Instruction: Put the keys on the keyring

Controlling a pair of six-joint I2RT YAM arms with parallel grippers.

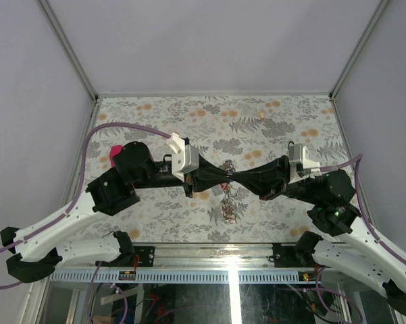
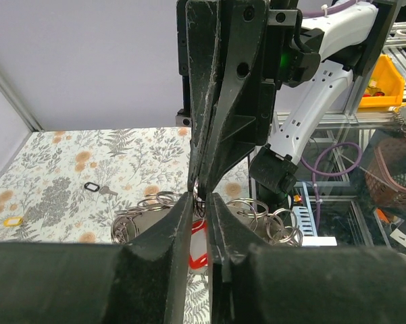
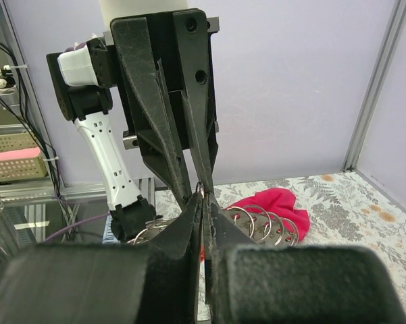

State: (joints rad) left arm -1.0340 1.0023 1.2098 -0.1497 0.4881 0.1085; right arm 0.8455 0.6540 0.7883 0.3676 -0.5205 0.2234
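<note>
My two grippers meet tip to tip above the middle of the table. The right gripper [image 1: 238,178] [image 3: 203,196] is shut on the thin wire of the keyring [image 3: 200,190], which hangs between the tips. A bunch of keys [image 1: 230,206] on small silver rings [image 3: 257,223] dangles below it. The left gripper [image 1: 224,177] [image 2: 200,199] faces it with a narrow gap between its jaws. The ring wire [image 2: 198,192] sits in that gap at the tips, and a red tag [image 2: 199,250] shows through it. A loose black-tagged key [image 2: 98,189] lies on the table.
A magenta cloth [image 1: 114,151] [image 3: 273,202] lies at the table's left side behind the left arm. A yellow tag [image 2: 12,221] lies on the floral table cover, and a small cream piece [image 1: 263,115] sits near the back. Grey walls enclose the table.
</note>
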